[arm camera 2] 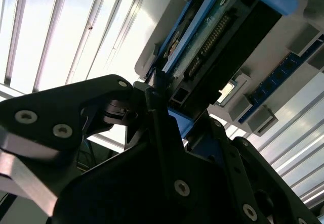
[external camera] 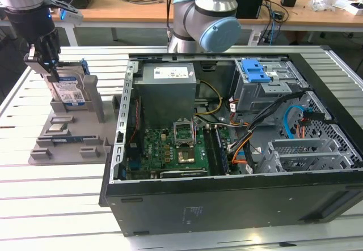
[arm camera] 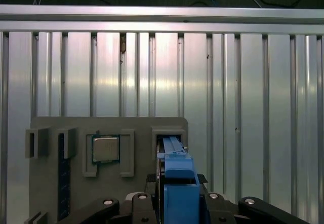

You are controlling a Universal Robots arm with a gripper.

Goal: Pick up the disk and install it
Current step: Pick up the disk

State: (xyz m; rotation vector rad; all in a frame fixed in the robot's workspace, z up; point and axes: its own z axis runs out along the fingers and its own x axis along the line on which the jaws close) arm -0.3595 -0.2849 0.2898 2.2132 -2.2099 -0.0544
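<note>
The end effector (external camera: 50,69), closed narrow on an upper corner of the disk (external camera: 71,89), holds it upright in the grey holder (external camera: 62,143) on the worktop (external camera: 51,205) beside the case (external camera: 227,205); so off-centre a grip could let it tilt, jam in the slot or slip.

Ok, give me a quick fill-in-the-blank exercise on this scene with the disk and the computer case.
1. The hand grips the disk, whose plastic carrier frame is ___.
2. The disk stands upright in a ___ fixture on the table.
3. The open computer case lies toward the exterior view's ___ of the fixture.
Missing words: blue; grey; right.
</note>
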